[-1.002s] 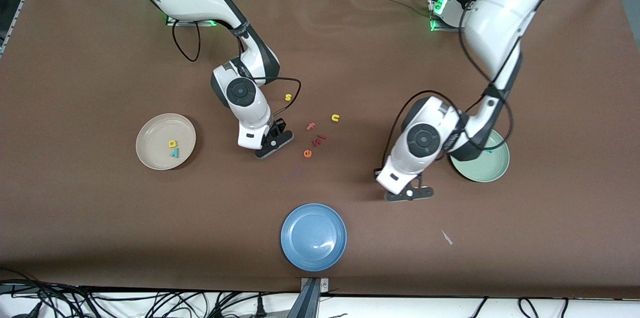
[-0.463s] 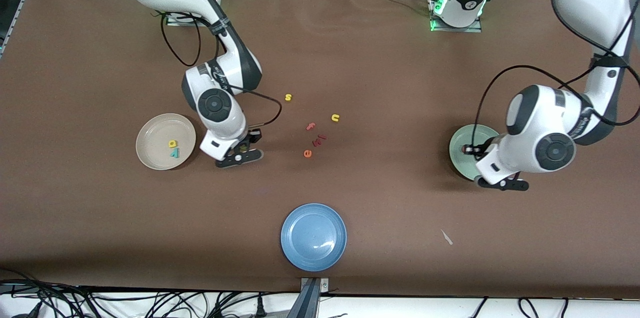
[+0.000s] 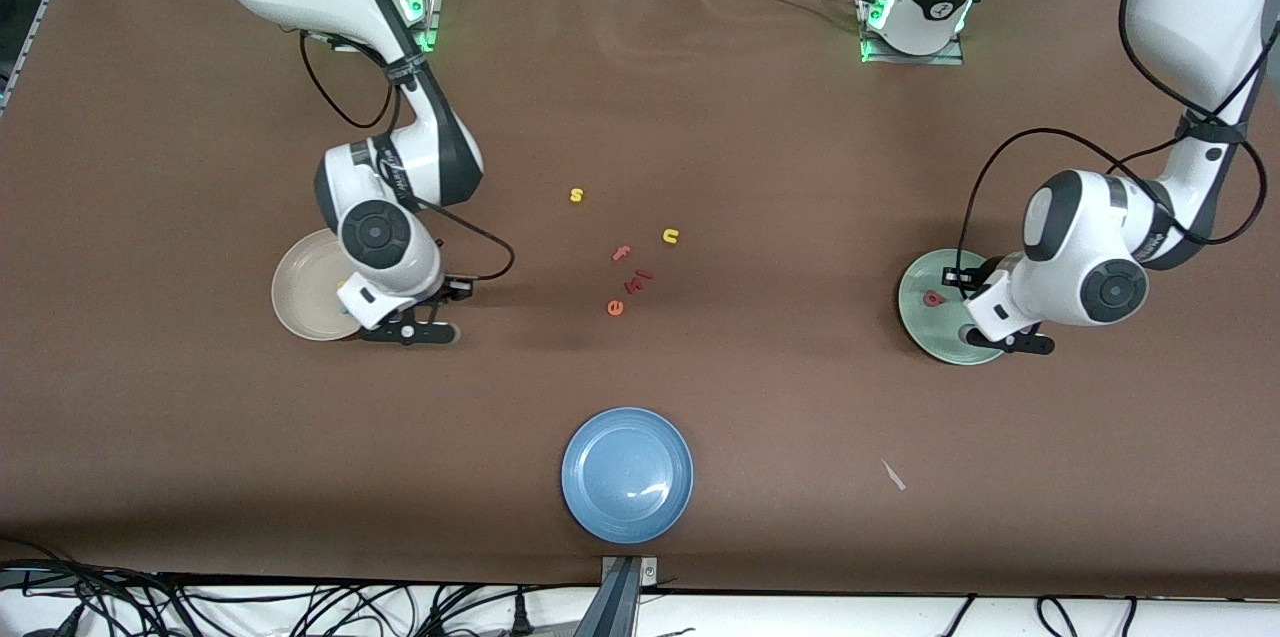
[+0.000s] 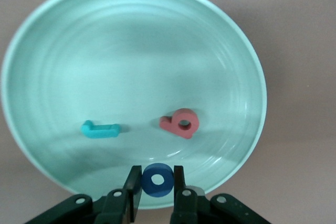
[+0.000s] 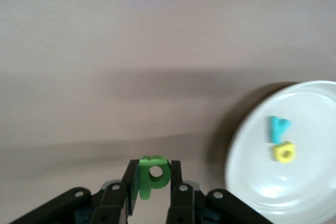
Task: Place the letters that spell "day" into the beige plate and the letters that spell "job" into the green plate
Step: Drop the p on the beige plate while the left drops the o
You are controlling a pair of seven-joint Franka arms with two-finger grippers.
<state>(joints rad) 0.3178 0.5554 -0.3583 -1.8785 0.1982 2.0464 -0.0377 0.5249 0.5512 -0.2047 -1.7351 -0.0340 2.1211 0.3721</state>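
Left wrist view: left gripper [image 4: 157,181] pinches blue o [image 4: 157,180] over green plate [image 4: 47,51] for release; right gripper [image 5: 151,177] carries green d [image 5: 152,174] toward beige plate [image 5: 315,103].

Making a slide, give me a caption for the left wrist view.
Left gripper holds the blue o over the green plate, with teal j and pink b inside.

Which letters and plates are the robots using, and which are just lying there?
In use: green plate with teal j, pink b; blue o in left hand; beige plate, green d.
Lying about: blue plate, yellow s, yellow u.
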